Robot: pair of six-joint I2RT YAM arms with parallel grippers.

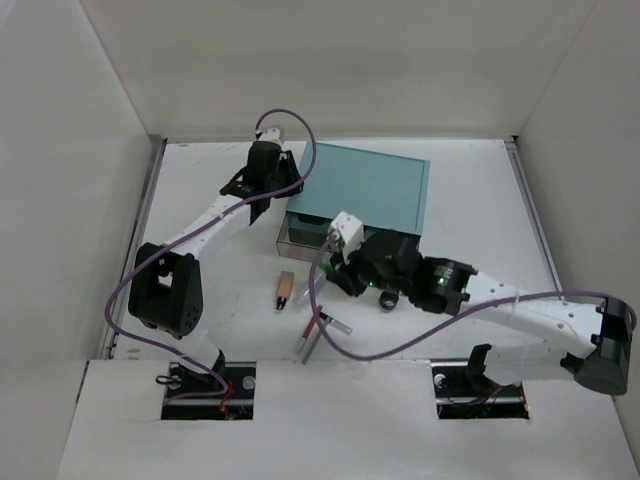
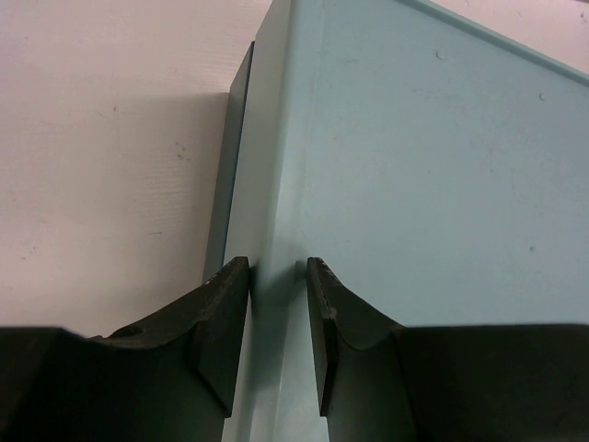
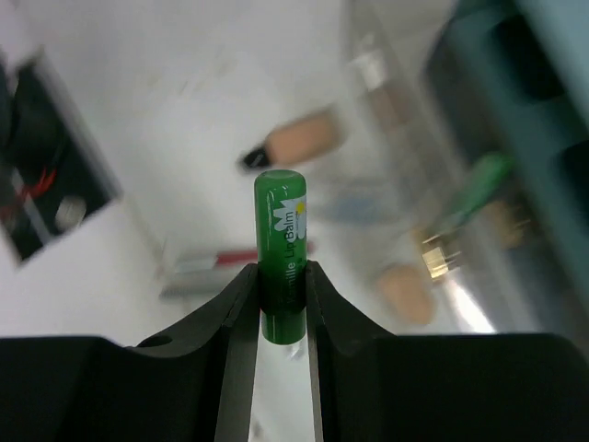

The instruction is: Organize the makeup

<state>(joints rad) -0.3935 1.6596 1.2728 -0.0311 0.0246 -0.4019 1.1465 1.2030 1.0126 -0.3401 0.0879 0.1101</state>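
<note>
Your right gripper (image 3: 281, 272) is clamped on a green tube (image 3: 279, 221), which stands upright between the 2 fingers with its cap above them. It hangs over the middle of the bench (image 1: 480, 200), just in front of the clear drawer (image 1: 300, 237) pulled out of the teal box (image 2: 414, 166). The box sits toward the far edge.

Your left gripper (image 2: 278, 272) is at the box's left side. Its jaws are a narrow gap apart astride the top edge; you cannot tell whether they pinch it.

The tan tube (image 1: 286, 289) lies mid-bench, in front of the drawer. The red and grey pencils (image 1: 313, 335) lie closer to the near edge.
</note>
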